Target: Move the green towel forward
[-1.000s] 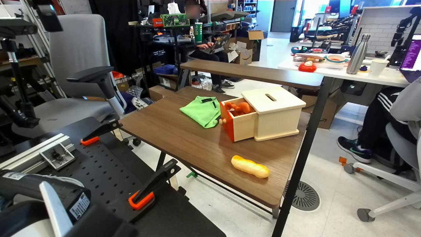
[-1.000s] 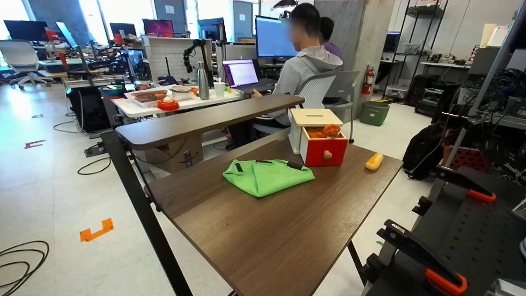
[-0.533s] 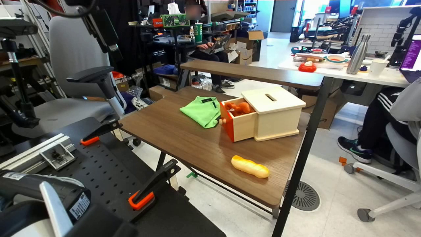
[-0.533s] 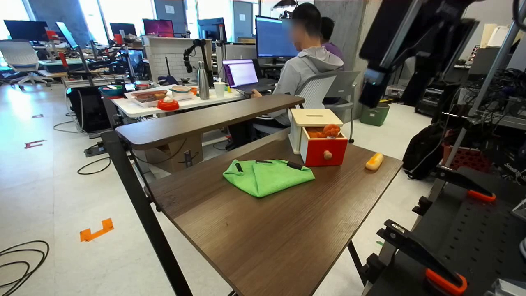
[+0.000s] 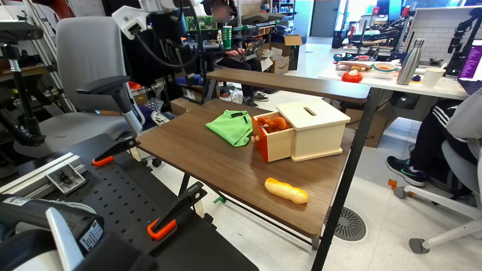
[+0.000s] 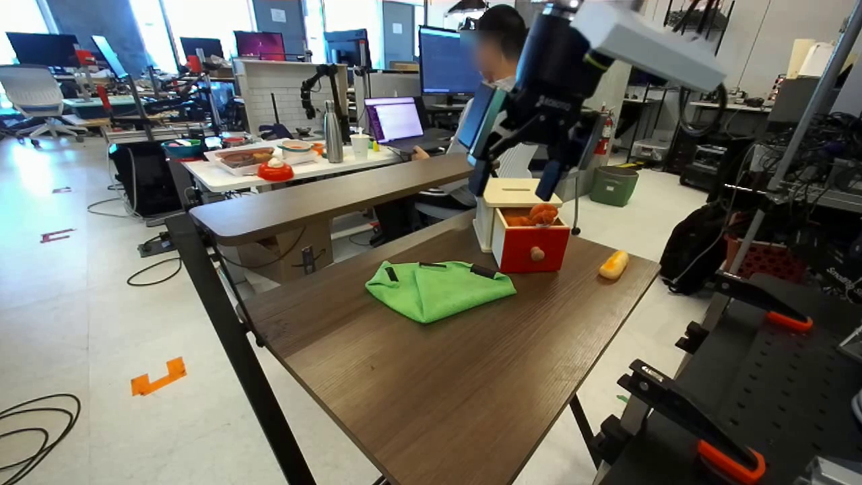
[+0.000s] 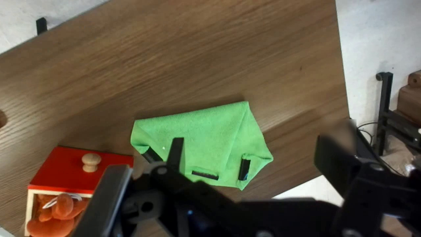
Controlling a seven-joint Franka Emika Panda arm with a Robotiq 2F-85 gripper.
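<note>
The green towel lies folded flat on the brown table, beside the wooden box. It carries several black strips along its edge. It also shows in an exterior view and in the wrist view, where the left finger covers a small part of it. My gripper is open and empty, with its fingers pointing down, well above the table. In the wrist view the fingers of the gripper stand wide apart, the towel below the left finger and the gap. Nothing touches the towel.
A wooden box with its red-fronted drawer pulled out holds orange things, next to the towel. A yellow bread-like toy lies near a table end. A raised shelf runs along one long side. Black clamps sit on the robot's bench.
The arm and gripper have swung in from the edge of view to a place above the table. The towel, box and yellow toy have not moved.
</note>
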